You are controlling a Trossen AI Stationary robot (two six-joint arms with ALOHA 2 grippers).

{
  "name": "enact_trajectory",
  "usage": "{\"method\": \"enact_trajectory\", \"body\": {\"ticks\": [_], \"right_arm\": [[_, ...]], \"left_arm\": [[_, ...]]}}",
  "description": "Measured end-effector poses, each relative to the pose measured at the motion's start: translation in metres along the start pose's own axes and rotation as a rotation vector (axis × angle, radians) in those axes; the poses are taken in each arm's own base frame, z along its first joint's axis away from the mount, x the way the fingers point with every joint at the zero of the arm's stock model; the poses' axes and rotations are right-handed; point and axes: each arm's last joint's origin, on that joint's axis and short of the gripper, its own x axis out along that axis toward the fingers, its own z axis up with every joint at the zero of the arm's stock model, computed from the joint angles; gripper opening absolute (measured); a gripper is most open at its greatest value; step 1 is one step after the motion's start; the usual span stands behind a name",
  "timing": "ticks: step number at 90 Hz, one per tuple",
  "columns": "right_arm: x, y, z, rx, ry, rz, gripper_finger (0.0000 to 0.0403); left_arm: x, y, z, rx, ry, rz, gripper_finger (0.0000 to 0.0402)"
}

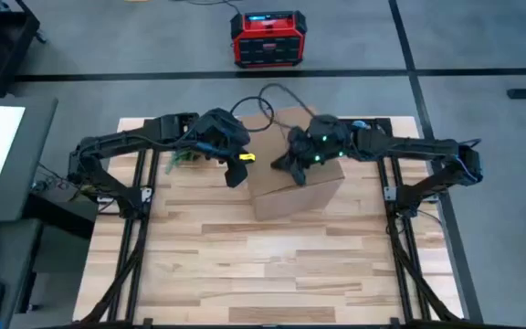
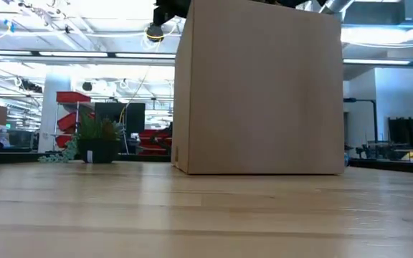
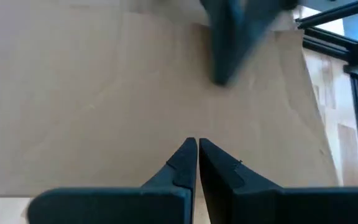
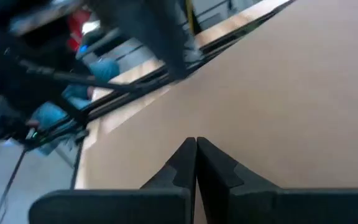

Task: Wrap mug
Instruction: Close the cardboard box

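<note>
Although the task names a mug, none shows; what stands at the back middle of the wooden table (image 1: 245,265) is a plain cardboard box (image 1: 295,187), upright and closed on the side facing the low view (image 2: 260,93). Left gripper (image 1: 236,174): just off the box's left upper edge, over its top; in its wrist view the fingers (image 3: 182,163) are pressed together with nothing between them, brown cardboard filling the background. Right gripper (image 1: 292,166): above the box top, near its centre; fingers (image 4: 180,160) likewise closed tip to tip, empty, cardboard surface beyond. Small potted plant (image 2: 97,142) sits on the table left of the box, well apart. Red and black case (image 1: 268,39) on the floor behind the table.
</note>
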Motion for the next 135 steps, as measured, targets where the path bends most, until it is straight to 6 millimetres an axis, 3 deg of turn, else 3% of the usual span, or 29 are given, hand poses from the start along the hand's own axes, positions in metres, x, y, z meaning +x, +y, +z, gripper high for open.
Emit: {"method": "enact_trajectory", "body": {"ticks": [18,36,56,72,105,135], "right_arm": [[-0.004,0.002,0.009,-0.015,-0.020,0.022,0.0000],[-0.008,-0.009,0.011,-0.088,0.008,0.037,0.0000],[-0.006,-0.014,0.008,-0.122,0.050,0.043,0.0000],[-0.003,-0.004,0.001,-0.133,0.090,0.053,0.0000],[0.012,0.023,-0.006,-0.120,0.059,0.064,0.0000],[-0.046,0.007,0.035,-0.100,-0.134,-0.018,0.0000]], "left_arm": [[0.000,0.006,0.001,0.007,-0.008,0.026,0.0000],[0.000,0.006,0.004,0.006,-0.035,0.037,0.0000],[0.000,-0.005,0.001,-0.013,-0.022,0.030,0.0000],[0.000,-0.004,-0.007,-0.043,0.032,0.207,0.0000],[0.048,0.007,-0.003,0.075,0.093,0.361,0.0000],[0.046,0.007,0.003,0.112,0.032,0.352,0.0000]]}}
